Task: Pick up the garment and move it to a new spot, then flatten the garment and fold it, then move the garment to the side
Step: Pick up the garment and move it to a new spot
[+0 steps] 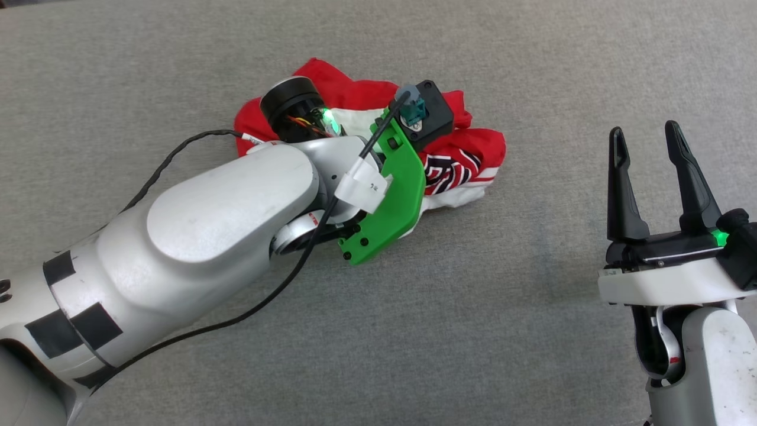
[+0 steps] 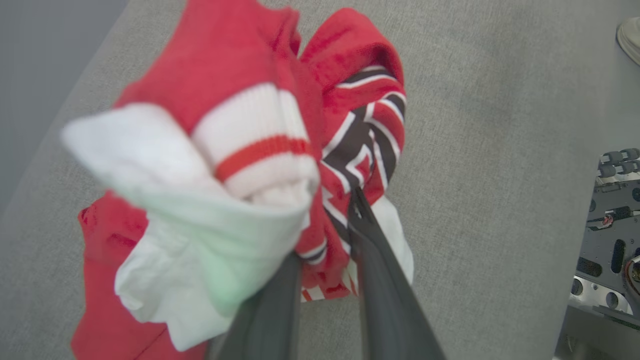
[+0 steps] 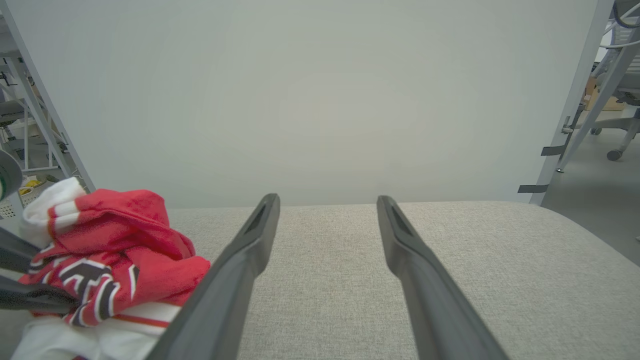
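The garment [image 1: 467, 148] is a crumpled red and white heap on the grey cloth surface, its black white-outlined lettering showing. My left wrist hangs over it in the head view and hides the fingers. In the left wrist view my left gripper [image 2: 330, 220] is shut on a bunch of the garment [image 2: 240, 75], with red, striped and white folds wrapped around the two dark fingers [image 2: 380, 280]. My right gripper [image 1: 647, 139] stands open to the right, well apart from the cloth, with nothing between its fingers. From the right wrist, the garment [image 3: 125, 235] lies left of that open gripper [image 3: 325, 200].
The grey cloth-covered surface [image 1: 414, 331] runs wide around the heap. A pale panel [image 3: 320, 100] rises behind its far edge. The robot's base [image 2: 610, 240] shows at the right of the left wrist view. A wheeled chair [image 3: 620, 120] stands on the floor beyond the right edge.
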You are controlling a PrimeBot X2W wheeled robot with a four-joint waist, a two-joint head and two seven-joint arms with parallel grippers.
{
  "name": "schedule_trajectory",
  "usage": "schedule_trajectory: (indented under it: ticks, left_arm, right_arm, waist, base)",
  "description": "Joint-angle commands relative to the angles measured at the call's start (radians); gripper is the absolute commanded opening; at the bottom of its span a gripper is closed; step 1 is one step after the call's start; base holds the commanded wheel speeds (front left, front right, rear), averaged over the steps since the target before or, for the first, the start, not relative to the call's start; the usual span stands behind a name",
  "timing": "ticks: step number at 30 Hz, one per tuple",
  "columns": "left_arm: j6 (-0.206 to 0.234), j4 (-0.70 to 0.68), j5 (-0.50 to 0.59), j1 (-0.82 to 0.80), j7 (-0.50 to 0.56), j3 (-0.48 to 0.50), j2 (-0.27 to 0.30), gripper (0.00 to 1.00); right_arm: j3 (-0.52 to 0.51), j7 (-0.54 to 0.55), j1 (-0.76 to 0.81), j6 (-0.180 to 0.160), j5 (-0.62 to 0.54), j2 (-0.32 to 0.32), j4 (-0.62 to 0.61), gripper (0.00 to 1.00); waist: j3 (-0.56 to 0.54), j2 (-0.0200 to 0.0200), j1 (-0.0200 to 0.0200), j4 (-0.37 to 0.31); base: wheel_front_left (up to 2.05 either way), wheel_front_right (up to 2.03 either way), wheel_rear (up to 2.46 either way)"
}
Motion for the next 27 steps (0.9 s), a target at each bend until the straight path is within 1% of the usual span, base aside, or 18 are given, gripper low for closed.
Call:
schedule_trajectory:
  ticks: [1,8,11,12,16,20,22,23,24,27]
  left_arm:
    - [-0.002,0.028,0.01,-0.016,-0.012,-0.002,-0.004,0.0]
    - [-0.002,0.197,0.069,0.036,-0.031,-0.005,-0.007,0.0]
    - [-0.002,0.243,0.077,0.062,-0.066,-0.005,-0.011,0.0]
    - [-0.002,0.264,0.087,0.063,-0.123,-0.005,-0.019,1.0]
    - [-0.002,0.267,0.105,0.067,-0.254,-0.005,-0.038,1.0]
    - [-0.002,0.255,0.111,0.074,-0.41,-0.004,-0.042,1.0]
    - [0.001,0.25,0.111,0.09,-0.487,0.016,-0.042,1.0]
    - [0.007,0.245,0.111,0.101,-0.518,0.026,-0.041,1.0]
    - [0.023,0.237,0.112,0.115,-0.555,0.039,-0.039,1.0]
    - [0.084,0.216,0.127,0.16,-0.644,0.065,-0.026,1.0]
  right_arm:
    - [0.0,-0.003,-0.023,-0.001,0.011,0.0,-0.005,1.0]
    - [0.001,-0.003,-0.043,-0.001,0.021,0.0,-0.002,1.0]
    - [0.002,-0.003,-0.044,-0.001,0.02,0.0,0.003,1.0]
    - [0.0,-0.003,-0.04,-0.001,0.016,0.0,0.006,1.0]
    - [-0.007,-0.003,-0.017,-0.001,0.006,0.0,0.013,1.0]
    - [-0.02,-0.003,0.019,-0.001,-0.007,0.0,0.015,1.0]
    - [-0.027,-0.003,0.038,-0.001,-0.013,0.0,0.016,1.0]
    - [-0.03,-0.003,0.046,-0.001,-0.015,0.0,0.016,1.0]
    - [-0.031,-0.003,0.056,-0.001,-0.02,0.0,0.016,1.0]
    - [-0.035,-0.003,0.075,-0.001,-0.031,0.0,0.016,1.0]
  waist:
    - [0.089,-0.0001,0.0,-0.083]
    - [0.125,-0.0001,0.0,-0.099]
    - [0.119,-0.0001,0.0,-0.091]
    - [0.106,-0.0001,0.0,-0.08]
    - [0.05,-0.0001,0.0,-0.049]
    - [-0.021,-0.0001,0.0,-0.004]
    - [-0.055,-0.0001,0.0,0.022]
    - [-0.07,-0.0001,0.0,0.033]
    - [-0.086,-0.0001,0.0,0.046]
    - [-0.125,-0.0001,0.0,0.079]
  base:
    - [0.0,0.0,0.0]
    - [0.0,0.0,0.0]
    - [0.0,0.0,0.0]
    - [0.0,0.0,0.0]
    - [0.0,0.0,0.0]
    - [0.0,0.0,0.0]
    - [0.0,0.0,0.0]
    - [0.0,0.0,0.0]
    - [0.0,0.0,0.0]
    - [0.0,0.0,0.0]
